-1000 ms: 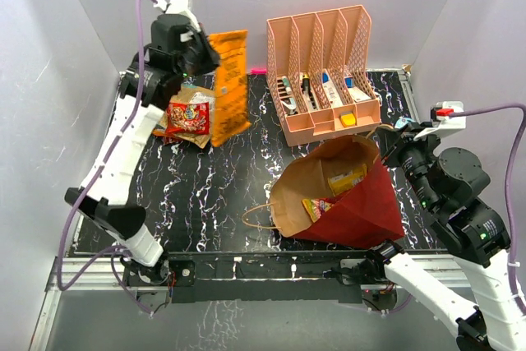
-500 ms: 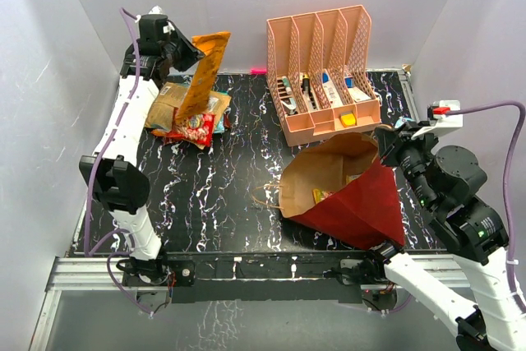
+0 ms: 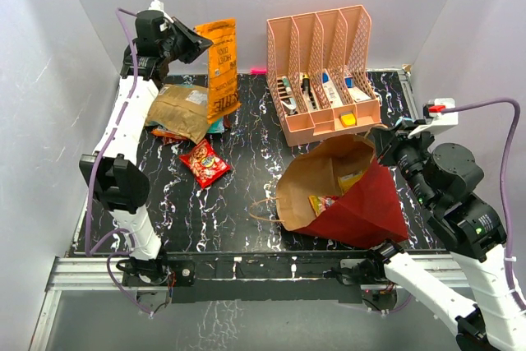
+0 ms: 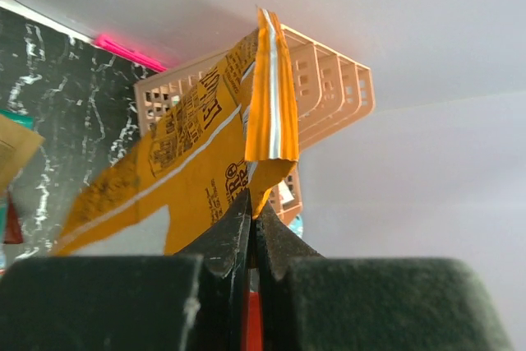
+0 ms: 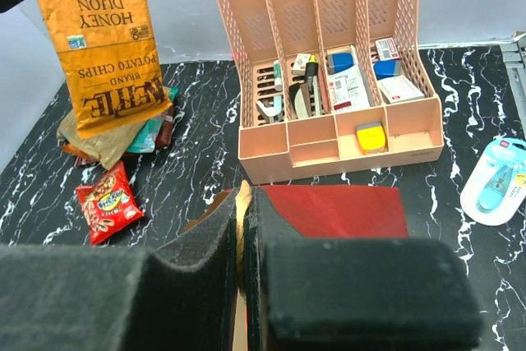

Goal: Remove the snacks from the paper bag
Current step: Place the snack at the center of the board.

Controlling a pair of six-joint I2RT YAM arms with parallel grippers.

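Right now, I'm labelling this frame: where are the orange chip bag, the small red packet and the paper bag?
orange chip bag (image 3: 222,67): top external view, middle of its printed face.
small red packet (image 3: 205,162): top external view, its centre.
paper bag (image 3: 370,203): top external view, dark red outer side.

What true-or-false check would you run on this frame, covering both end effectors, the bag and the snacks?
1. The left end effector is shut on the orange chip packet. True.
2. The paper bag is empty. False: packets show inside its mouth.
3. The right end effector is open and clear of the bag. False: it is shut on the bag's rim.
4. A small red packet lies on the table, outside the bag. True.
5. The peach organizer has tipped over. False: it stands upright.
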